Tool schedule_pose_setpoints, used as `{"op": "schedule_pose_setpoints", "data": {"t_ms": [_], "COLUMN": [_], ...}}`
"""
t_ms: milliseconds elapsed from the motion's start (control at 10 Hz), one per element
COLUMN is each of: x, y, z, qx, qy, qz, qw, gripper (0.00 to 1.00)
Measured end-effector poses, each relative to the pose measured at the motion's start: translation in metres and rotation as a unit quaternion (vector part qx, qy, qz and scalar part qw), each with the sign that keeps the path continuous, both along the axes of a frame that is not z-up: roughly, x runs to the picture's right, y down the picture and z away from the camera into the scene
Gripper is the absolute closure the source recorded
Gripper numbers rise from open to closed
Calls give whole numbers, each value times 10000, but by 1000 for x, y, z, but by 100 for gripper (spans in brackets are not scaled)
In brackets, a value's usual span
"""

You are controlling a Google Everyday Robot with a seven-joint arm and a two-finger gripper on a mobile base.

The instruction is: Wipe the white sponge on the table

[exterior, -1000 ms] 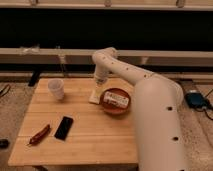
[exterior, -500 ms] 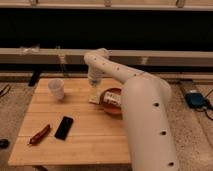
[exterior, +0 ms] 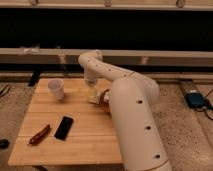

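**A:** Where does your gripper stand?

**B:** Your gripper (exterior: 92,93) hangs over the far middle of the table (exterior: 85,145) and points down. The white sponge (exterior: 94,99) lies flat on the wood directly under it, just beside a brown bowl (exterior: 104,98) that the arm half hides.

**A:** And the fingers?

**B:** They are spread wide and hold nothing. The sponge rests on the table, and whether the tips touch it I cannot say.

**A:** So how much of the work is done?

**B:** I judge only the approach is done. You have yet to close on the sponge, press it down and draw it across the planks.

**A:** Is there room for that?

**B:** Yes, toward the near side. The white cup (exterior: 56,89) is to the left, and the black phone (exterior: 63,127) and a red object (exterior: 39,134) lie near the front left corner, so keep the strokes away from them and from the bowl.
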State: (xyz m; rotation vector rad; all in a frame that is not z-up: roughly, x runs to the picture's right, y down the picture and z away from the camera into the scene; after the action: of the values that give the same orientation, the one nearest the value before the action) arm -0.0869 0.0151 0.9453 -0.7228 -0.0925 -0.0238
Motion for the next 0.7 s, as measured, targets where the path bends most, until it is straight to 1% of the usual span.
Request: {"op": "schedule_pose_setpoints", "data": {"t_ms": [300, 600, 700], "x": [4, 16, 18], "y": [-2, 4, 8], "z": [13, 26, 30], "qx": [-68, -197, -238], "qy": [116, 286, 343], "qz": [8, -45, -120], "qw": [9999, 9994, 9991], "gripper": [20, 20, 20]}}
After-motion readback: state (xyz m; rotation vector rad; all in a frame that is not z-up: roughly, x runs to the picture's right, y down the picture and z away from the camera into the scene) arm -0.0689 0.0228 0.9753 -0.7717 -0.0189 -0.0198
